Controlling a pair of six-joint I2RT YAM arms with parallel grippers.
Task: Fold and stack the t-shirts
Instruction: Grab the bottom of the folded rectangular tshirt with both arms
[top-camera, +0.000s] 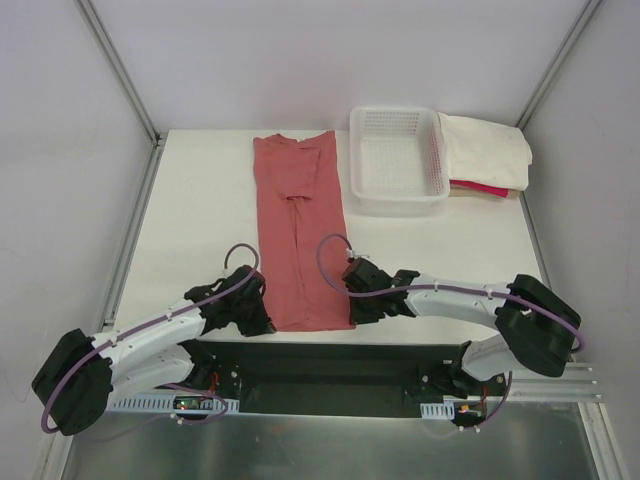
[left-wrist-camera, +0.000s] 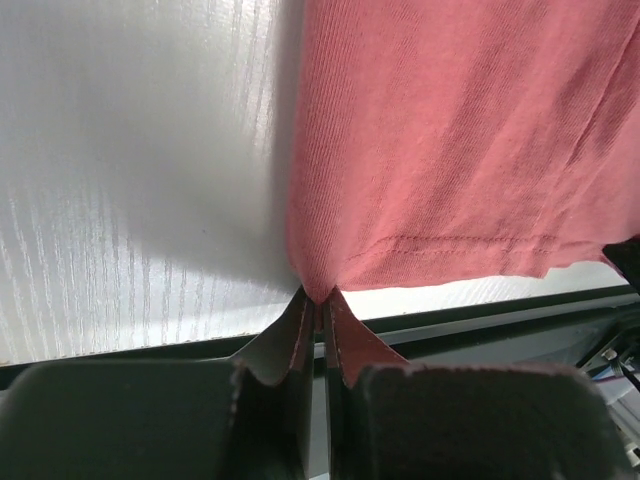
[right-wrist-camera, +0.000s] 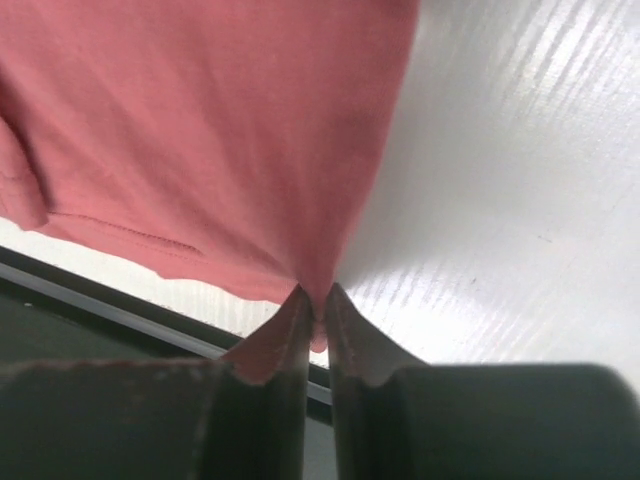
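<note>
A dusty salmon-red t-shirt (top-camera: 299, 230) lies on the table folded into a long narrow strip, collar at the far end. My left gripper (top-camera: 268, 322) is shut on its near left hem corner (left-wrist-camera: 318, 290). My right gripper (top-camera: 352, 312) is shut on the near right hem corner (right-wrist-camera: 315, 295). The cloth (left-wrist-camera: 460, 140) stretches away flat from both pinches (right-wrist-camera: 200, 130). A cream-white t-shirt (top-camera: 488, 150) lies folded at the far right on top of a bright pink-red one (top-camera: 484, 189), of which only an edge shows.
A white plastic lattice basket (top-camera: 397, 160) stands at the back, right of the salmon shirt and against the folded pile. The table's near edge and a dark rail (top-camera: 330, 352) run just on the near side of both grippers. Grey walls enclose the table.
</note>
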